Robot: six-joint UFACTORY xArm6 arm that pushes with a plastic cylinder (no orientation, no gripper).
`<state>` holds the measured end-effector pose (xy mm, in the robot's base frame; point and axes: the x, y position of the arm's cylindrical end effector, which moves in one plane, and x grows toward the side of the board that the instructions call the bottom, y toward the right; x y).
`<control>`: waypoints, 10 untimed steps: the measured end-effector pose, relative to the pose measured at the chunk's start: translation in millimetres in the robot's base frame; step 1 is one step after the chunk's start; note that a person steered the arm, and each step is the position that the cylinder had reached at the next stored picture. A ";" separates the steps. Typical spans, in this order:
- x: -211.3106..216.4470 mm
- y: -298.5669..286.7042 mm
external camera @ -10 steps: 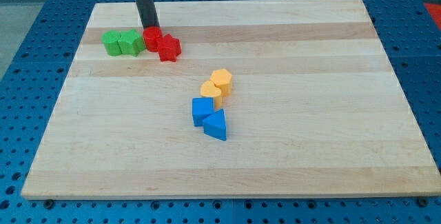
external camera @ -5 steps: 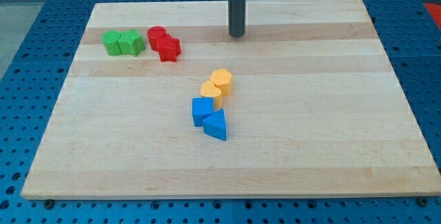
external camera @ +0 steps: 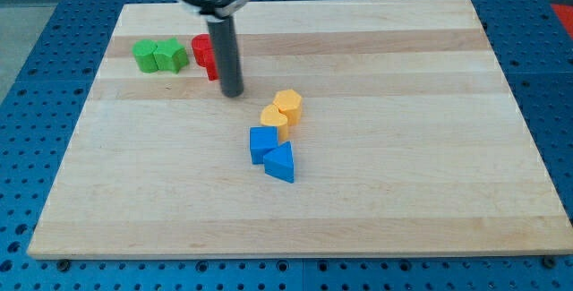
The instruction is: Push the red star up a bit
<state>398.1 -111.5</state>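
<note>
Here, camera view: my tip (external camera: 232, 93) rests on the wooden worktop (external camera: 403, 148) just below the red pair at the view's upper left, with the rod standing in front of the red star (external camera: 215, 69) and hiding most of it, so I cannot tell whether tip and star touch; the tool is a plain rod with nothing to part or close. The red cylinder (external camera: 201, 49) sits against the star's upper-left side, two green blocks (external camera: 160, 55) lie just left of it, and mid-worktop a yellow pair (external camera: 282, 112) sits above a blue cube (external camera: 262, 142) and a blue wedge-shaped block (external camera: 280, 162).
</note>
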 end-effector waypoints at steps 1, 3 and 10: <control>0.8 -56.6; -13.1 -83.8; -47.6 54.8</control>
